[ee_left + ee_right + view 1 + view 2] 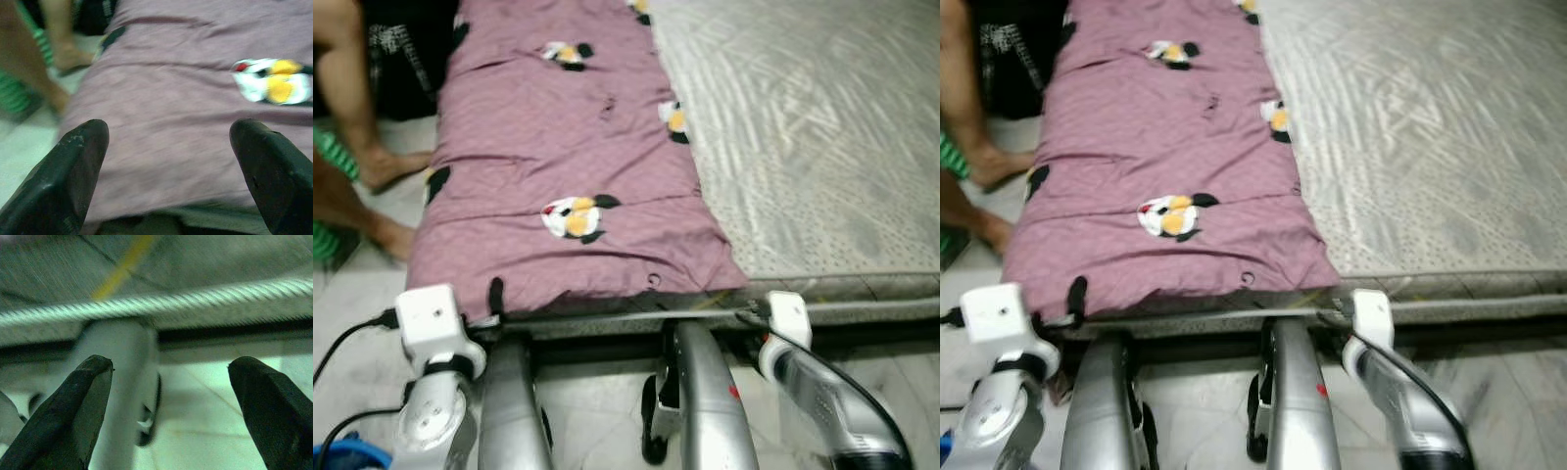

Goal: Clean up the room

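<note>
no readable text, label, brand or number anywhere; the purple blanket [568, 176] carries cartoon prints and some lettering, too blurred to read.

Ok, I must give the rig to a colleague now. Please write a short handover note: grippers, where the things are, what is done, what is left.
Left gripper: open, holds nothing, aimed at the near end of the purple blanket.
Right gripper: open, holds nothing, low at the mattress edge, above the floor.
The blanket lies flat along the left side of the grey mattress.
A person's legs stand to the left of the bed.
Done: nothing gripped yet.
Left: probably take up the blanket; mind the person.
</note>
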Motion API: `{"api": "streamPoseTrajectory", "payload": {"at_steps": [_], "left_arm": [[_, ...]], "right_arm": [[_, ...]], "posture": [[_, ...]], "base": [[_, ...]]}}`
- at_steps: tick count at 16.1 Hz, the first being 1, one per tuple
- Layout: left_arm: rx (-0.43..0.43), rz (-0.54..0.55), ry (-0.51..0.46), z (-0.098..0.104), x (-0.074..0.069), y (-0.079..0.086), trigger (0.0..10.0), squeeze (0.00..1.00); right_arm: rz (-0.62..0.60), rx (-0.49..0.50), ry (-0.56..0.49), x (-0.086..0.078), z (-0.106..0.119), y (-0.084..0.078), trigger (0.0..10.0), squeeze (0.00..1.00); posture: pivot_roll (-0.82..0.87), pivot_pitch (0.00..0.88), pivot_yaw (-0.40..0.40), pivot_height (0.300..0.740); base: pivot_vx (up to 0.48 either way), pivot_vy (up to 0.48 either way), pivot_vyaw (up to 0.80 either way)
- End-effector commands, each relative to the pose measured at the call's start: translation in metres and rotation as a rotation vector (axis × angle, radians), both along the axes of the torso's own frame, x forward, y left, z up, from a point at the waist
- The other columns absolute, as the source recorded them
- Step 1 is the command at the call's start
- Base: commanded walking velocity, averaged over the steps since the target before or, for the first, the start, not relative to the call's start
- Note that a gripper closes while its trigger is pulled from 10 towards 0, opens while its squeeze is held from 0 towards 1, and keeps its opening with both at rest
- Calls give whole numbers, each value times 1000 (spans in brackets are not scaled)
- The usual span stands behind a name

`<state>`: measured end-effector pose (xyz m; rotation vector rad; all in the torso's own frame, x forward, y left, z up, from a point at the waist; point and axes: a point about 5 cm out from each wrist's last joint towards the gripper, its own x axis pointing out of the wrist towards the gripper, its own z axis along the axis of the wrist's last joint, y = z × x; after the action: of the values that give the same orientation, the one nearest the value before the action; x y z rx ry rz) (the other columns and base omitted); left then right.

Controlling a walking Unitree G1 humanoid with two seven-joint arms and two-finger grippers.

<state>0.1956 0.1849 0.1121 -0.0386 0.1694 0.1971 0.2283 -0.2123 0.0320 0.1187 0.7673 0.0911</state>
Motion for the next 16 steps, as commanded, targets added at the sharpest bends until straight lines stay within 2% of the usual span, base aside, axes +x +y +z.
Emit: {"api": "streamPoseTrajectory", "payload": {"at_steps": [1,3,4,5,7,9,12,13,14,15,16], "left_arm": [[1,2,17,-4,-1,3,10000,0],[0,3,15,-5,1,4,10000,0],[-2,4,14,-5,2,4,10000,0],[-3,4,13,-5,2,3,10000,0],[-11,0,20,-7,2,3,10000,0],[-10,-1,18,-6,2,4,10000,0],[-7,9,16,-6,2,8,10000,0],[-9,8,17,-6,2,7,10000,0],[-11,4,19,-6,3,6,10000,0],[-12,-1,20,-7,4,5,10000,0],[-12,-5,20,-6,4,4,10000,0]], "right_arm": [[1,-40,-32,2,6,-8,10000,0],[-71,-13,-116,23,14,-13,10000,0],[-88,70,-185,38,26,-3,10000,0],[-88,115,-207,42,33,3,10000,0],[-67,194,-226,54,49,26,10000,0],[-55,250,-229,64,50,40,10000,0],[-43,217,-220,67,46,44,10000,0],[-51,194,-226,69,45,45,6667,0],[-38,149,-246,70,45,48,4078,0],[-9,106,-283,73,47,52,2863,0],[47,42,-349,75,52,58,10000,0]], "posture": [[25,175,-56,538],[26,169,-56,538],[37,163,-56,538],[37,163,-56,538],[57,157,-58,538],[71,154,-61,538],[77,150,-63,538],[77,149,-61,538],[77,147,-58,538],[79,147,-54,538],[83,146,-51,538]], "base": [[0,0,0],[0,0,0],[0,0,0],[0,0,0],[0,0,0],[0,0,0],[0,0,0],[0,0,0],[0,0,0],[0,0,0],[0,0,0]]}}
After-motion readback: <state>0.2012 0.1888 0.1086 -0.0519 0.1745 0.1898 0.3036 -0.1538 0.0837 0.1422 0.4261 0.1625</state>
